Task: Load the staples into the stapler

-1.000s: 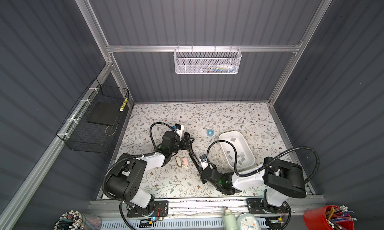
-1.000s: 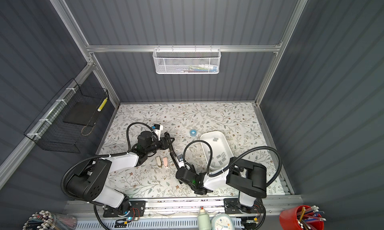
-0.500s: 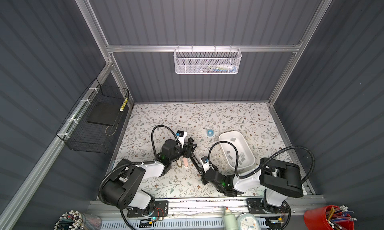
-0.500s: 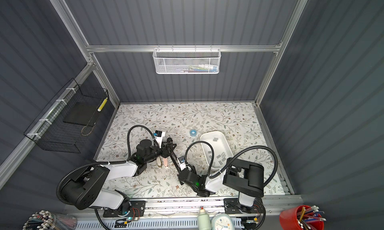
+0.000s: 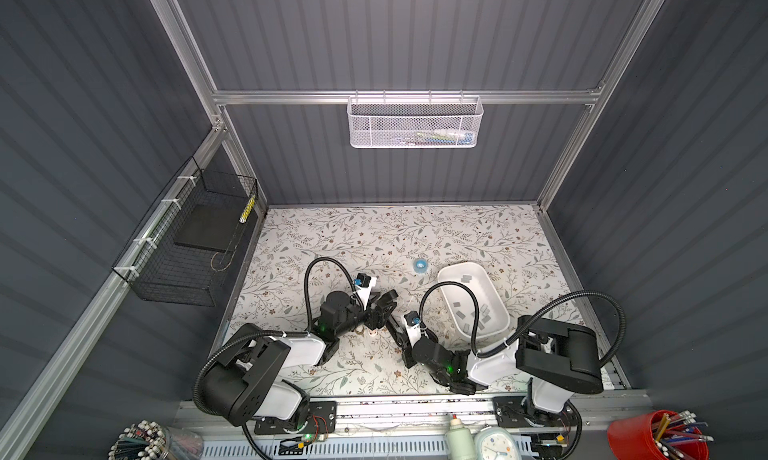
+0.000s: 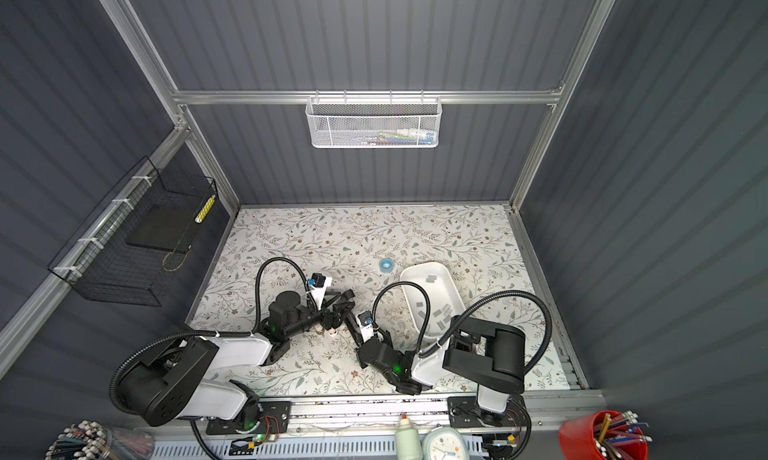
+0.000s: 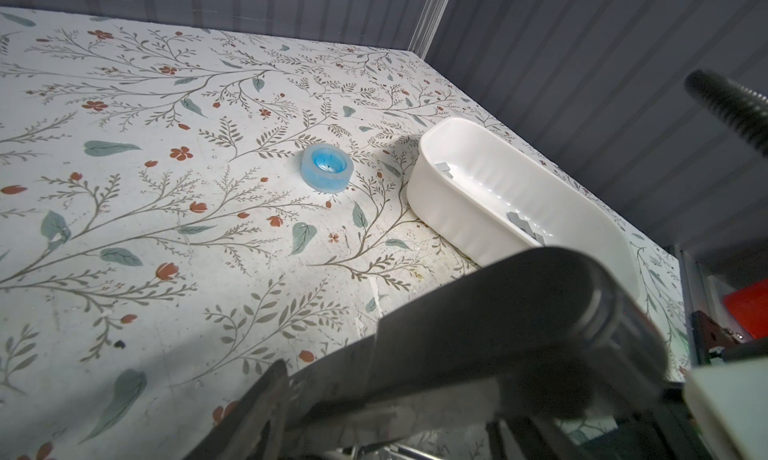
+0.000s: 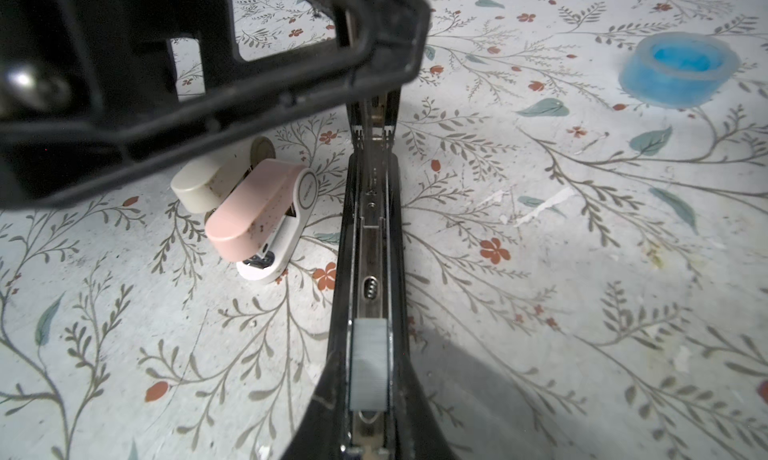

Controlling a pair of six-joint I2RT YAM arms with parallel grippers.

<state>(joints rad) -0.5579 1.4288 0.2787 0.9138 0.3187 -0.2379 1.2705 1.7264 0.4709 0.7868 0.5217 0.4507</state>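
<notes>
Risks skewing the single strip of staples [image 8: 369,362] lying loose in the open channel of the black stapler [image 8: 370,237], right by the shut jaws of the right gripper [image 8: 370,420] clamping its base on the desk [image 8: 540,270] (spare strips [image 5: 457,306] well apart in the white tray [image 5: 492,289]). Needs only a brush from the left gripper [image 5: 381,309], jaws seemingly parted around the raised top arm, or a closing before seating flat, to jam the rail or knock the pink mini stapler [image 8: 266,221] just beside.
</notes>
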